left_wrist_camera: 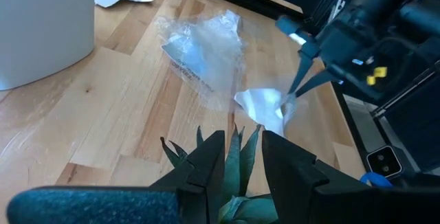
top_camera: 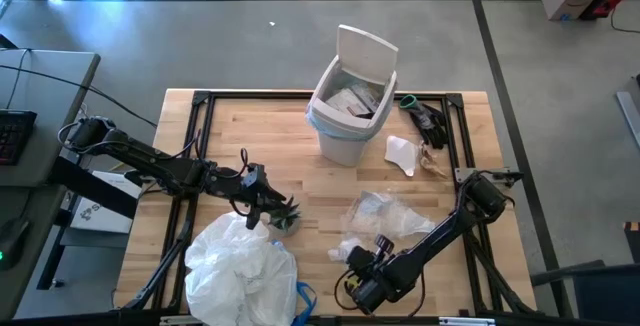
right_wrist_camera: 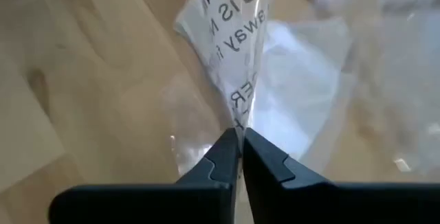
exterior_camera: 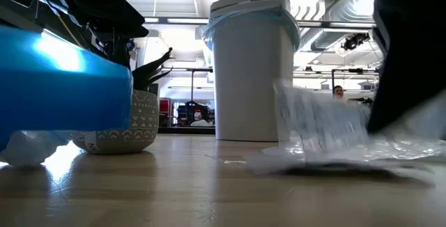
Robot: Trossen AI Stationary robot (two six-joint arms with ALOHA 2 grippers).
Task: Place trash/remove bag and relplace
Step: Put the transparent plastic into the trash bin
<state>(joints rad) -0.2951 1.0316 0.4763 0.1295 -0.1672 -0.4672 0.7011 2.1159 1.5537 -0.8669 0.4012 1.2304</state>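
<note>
The white bin (top_camera: 345,116), lined with the light-blue bag (top_camera: 322,118), stands at the table's far middle with its lid up and trash inside. A clear printed plastic wrapper (top_camera: 385,214) lies on the table at the near right; my right gripper (right_wrist_camera: 239,148) is shut on it, as the left wrist view (left_wrist_camera: 294,102) also shows. My left gripper (left_wrist_camera: 242,162) is at the small green potted plant (top_camera: 284,217), whose pot (exterior_camera: 118,126) stands on the table. My left gripper has the plant's spiky green leaves (left_wrist_camera: 237,157) between its two fingers, coming in from the table's left and slanting down; the pot's base is on the table. My right gripper pinches a gathered fold of the wrapper (right_wrist_camera: 240,117) between its fingertips, steeply from above. The fold is drawn up into a peak, and the wrapper's other parts lie on the table.
A big crumpled white plastic bag (top_camera: 240,271) lies at the near left. A white paper scrap (top_camera: 403,154), brown paper (top_camera: 436,162) and a dark object (top_camera: 427,118) lie to the right of the bin. A black frame (top_camera: 200,96) edges the table.
</note>
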